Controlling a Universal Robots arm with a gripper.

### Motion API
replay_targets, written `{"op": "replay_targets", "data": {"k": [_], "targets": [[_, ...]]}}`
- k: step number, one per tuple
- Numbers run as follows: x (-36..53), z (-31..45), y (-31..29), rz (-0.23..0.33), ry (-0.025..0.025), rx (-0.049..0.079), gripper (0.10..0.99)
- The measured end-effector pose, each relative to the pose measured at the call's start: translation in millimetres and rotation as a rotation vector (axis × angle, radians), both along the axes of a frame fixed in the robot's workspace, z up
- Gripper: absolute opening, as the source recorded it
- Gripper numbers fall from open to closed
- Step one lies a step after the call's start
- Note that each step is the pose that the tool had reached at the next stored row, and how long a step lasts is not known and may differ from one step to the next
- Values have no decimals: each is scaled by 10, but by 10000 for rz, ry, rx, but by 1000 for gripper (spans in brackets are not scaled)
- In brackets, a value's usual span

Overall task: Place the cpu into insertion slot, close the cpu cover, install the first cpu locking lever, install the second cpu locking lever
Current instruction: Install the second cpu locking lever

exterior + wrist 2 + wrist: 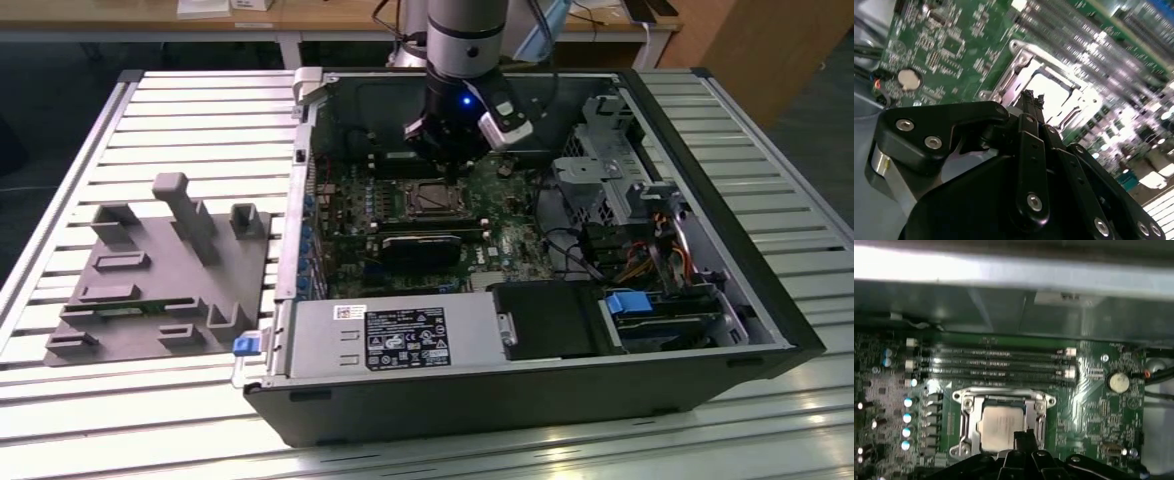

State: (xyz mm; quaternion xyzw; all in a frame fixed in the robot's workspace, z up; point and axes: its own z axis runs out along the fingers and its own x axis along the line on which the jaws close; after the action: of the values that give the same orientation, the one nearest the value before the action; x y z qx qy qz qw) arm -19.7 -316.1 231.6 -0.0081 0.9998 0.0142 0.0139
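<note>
Pale silvery square cpu (1000,426) seated in metal-rimmed insertion slot (966,422), silvery frame cover (1040,421) down. Black fingers (1033,100) pinched together, empty, directly above the slot.

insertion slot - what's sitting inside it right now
The cpu lies inside the insertion slot, its pale face showing through the closed cpu cover. The gripper hides its near edge.
</note>
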Motion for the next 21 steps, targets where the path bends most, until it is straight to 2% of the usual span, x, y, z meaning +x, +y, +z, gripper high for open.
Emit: {"op": "replay_targets", "data": {"k": [8,13,14,16,18,20,21], "targets": [[-6,-1,-292,1,0,0,106],[-6,14,-347,0,3,20,106],[-7,14,-357,-1,2,76,106],[-8,14,-378,0,22,325,106],[-7,14,-395,-1,90,567,106],[-8,13,-411,-3,171,636,106],[-8,13,-421,-2,174,639,106]]}}
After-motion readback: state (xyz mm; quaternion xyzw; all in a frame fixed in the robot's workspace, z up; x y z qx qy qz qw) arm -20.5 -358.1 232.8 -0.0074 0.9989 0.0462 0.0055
